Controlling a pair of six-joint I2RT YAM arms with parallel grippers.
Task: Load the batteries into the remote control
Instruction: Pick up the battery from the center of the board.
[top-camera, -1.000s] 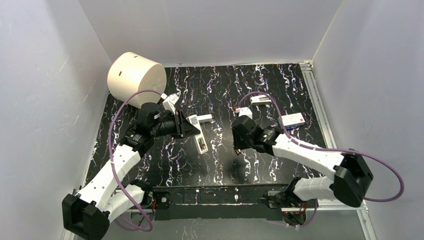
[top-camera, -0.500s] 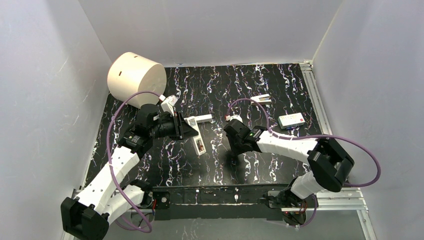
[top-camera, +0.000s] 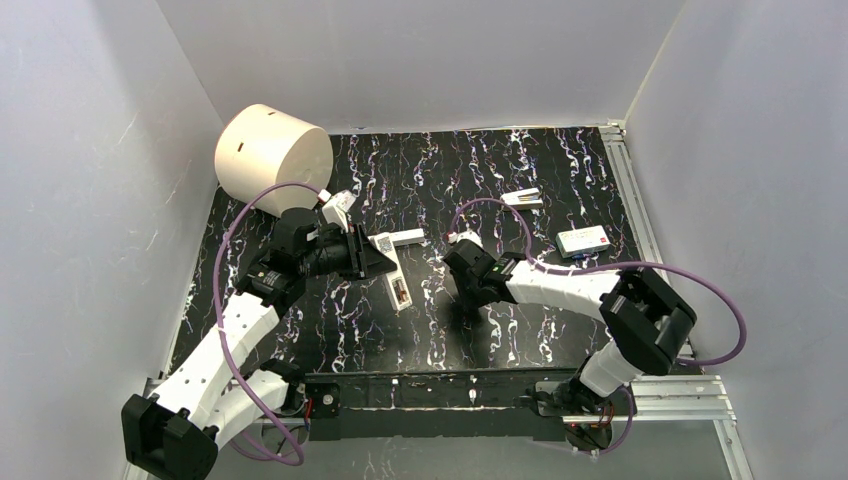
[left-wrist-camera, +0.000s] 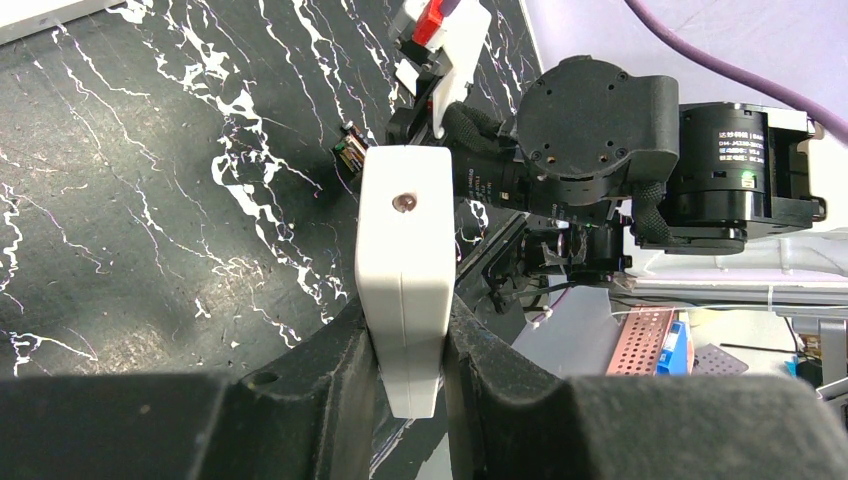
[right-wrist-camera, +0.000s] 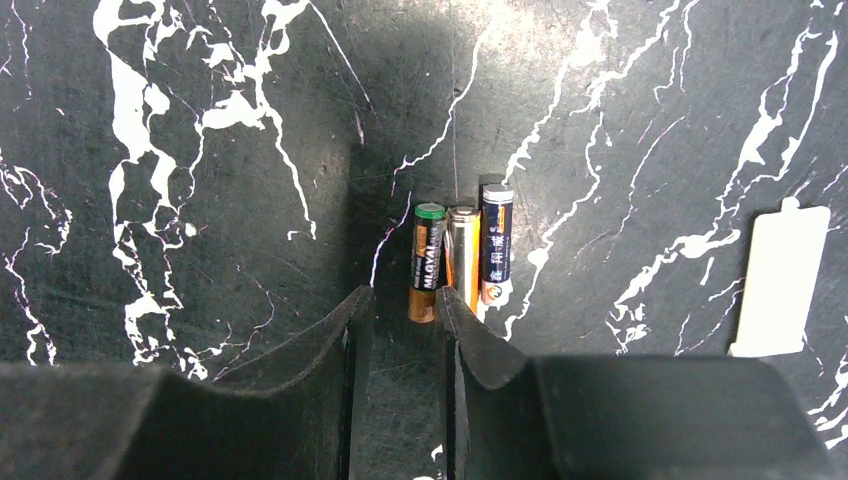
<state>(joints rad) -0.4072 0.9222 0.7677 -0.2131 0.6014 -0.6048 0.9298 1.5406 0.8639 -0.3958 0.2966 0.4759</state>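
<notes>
The white remote control (left-wrist-camera: 402, 250) stands on edge between the fingers of my left gripper (left-wrist-camera: 405, 312), which is shut on it. From above, the remote control (top-camera: 397, 278) juts out of the left gripper (top-camera: 384, 258) with its dark recess showing. Three batteries (right-wrist-camera: 460, 258) lie side by side on the black mat. My right gripper (right-wrist-camera: 404, 300) is low over them, jaws a little apart. The near end of the green-capped battery (right-wrist-camera: 427, 262) sits between its fingertips. From above the batteries are hidden under the right gripper (top-camera: 468, 296).
A small white strip (right-wrist-camera: 780, 280) lies to the right of the batteries. A white box with a red mark (top-camera: 585, 240) and another white strip (top-camera: 523, 198) sit at the back right. A short white piece (top-camera: 409, 237) lies behind the remote. A cream drum (top-camera: 272, 150) fills the back left corner.
My right arm has moved a little left towards the remote. The left gripper has shifted only slightly, still gripping the remote.
</notes>
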